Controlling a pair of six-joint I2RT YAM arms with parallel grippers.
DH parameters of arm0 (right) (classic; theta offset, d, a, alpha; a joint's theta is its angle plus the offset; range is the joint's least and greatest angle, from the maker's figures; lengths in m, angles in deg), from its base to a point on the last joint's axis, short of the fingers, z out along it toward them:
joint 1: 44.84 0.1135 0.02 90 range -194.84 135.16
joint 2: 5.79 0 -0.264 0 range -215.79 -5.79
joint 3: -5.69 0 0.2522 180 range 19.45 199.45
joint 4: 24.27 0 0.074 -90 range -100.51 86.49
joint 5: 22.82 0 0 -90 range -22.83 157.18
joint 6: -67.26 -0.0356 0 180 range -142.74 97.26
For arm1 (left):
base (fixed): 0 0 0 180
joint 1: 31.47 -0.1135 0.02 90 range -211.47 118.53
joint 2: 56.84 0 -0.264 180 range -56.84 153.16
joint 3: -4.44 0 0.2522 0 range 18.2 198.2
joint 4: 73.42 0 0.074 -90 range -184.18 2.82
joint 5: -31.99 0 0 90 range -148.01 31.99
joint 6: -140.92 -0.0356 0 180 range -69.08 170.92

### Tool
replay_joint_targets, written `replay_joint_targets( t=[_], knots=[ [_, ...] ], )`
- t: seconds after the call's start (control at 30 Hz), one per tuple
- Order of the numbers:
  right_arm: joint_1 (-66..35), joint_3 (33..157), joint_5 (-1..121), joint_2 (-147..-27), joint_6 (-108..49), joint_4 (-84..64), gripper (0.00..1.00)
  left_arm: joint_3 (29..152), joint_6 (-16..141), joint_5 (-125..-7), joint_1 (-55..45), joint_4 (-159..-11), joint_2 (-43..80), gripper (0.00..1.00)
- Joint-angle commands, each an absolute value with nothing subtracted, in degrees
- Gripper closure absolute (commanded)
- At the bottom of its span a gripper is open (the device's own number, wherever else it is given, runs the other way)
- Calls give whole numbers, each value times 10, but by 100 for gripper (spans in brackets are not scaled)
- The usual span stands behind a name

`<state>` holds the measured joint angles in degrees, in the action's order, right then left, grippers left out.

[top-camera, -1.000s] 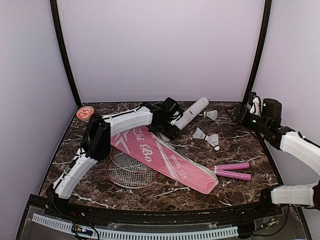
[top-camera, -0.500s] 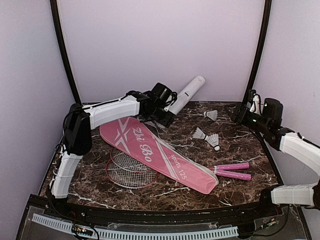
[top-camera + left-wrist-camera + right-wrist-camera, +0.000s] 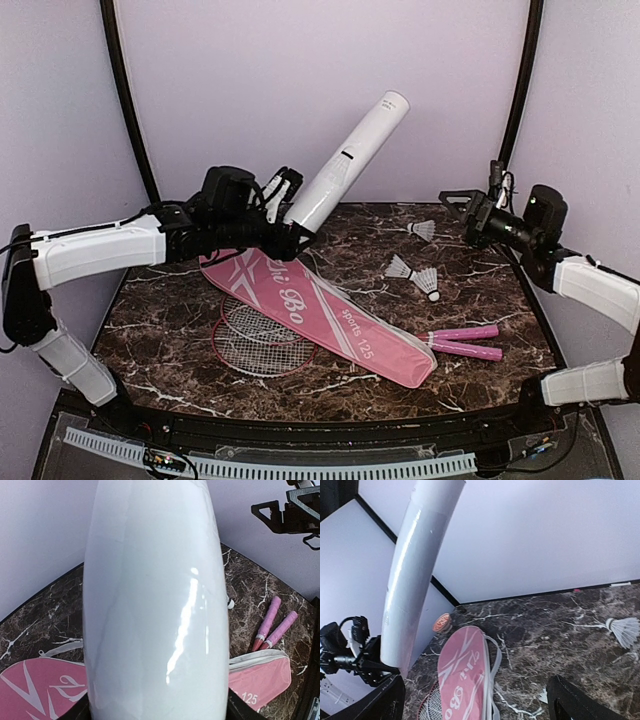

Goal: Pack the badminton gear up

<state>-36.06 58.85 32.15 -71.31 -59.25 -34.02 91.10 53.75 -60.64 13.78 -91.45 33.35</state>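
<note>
Badminton gear lay spread over the dark marble table (image 3: 180,320), apart from one piece that I had up in the air.

Largest was the pink bag (image 3: 320,315). It lay flat and slantwise, from the far left down to the near right. I could not tell what, if anything, was inside it.

Next came the white tube (image 3: 345,165). My left claw (image 3: 292,215) was clamped around its lower end and held it clear of the table, above the far left end of the bag. It leaned up toward the far right. From my left wrist the tube's glossy side filled the middle of the view. Whether the tube held anything I could not tell.

Both rackets (image 3: 262,340) lay under the bag. Their red-rimmed heads showed at its near left side and the pink handles (image 3: 465,342) stuck out side by side past its right end.

My right claw (image 3: 458,205) hung over the far right of the table, spread wide with nothing in it.

All three shuttlecocks (image 3: 427,281) lay loose on the marble to the right of the bag. Two were just beside each other and the third was farther back, near the wall.

There was also a round red-topped item (image 3: 441,623) in the far left corner.
</note>
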Motion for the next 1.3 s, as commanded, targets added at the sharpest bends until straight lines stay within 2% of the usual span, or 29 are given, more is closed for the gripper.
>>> replay_joint_targets(
  t=[0.0, 0.33, 0.43, 0.9, 1.17, 1.27],
  knots=[
    [-341, 595, 231, -721, -679, -506, 1, 820, 544, -675, 138, -820, 248, 42],
    [-247, 610, 231, -742, -709, -568, 1, 668, 581, -813, 144, -767, 137, 43],
    [-232, 613, 231, -757, -733, -612, 1, 662, 587, -837, 148, -772, 140, 44],
    [-215, 655, 250, -780, -709, -611, 1, 636, 595, -884, 166, -784, 150, 46],
    [-215, 642, 247, -800, -732, -660, 12, 621, 600, -907, 172, -771, 155, 45],
    [-216, 634, 254, -809, -752, -692, 14, 619, 600, -908, 175, -761, 157, 45]
  ],
)
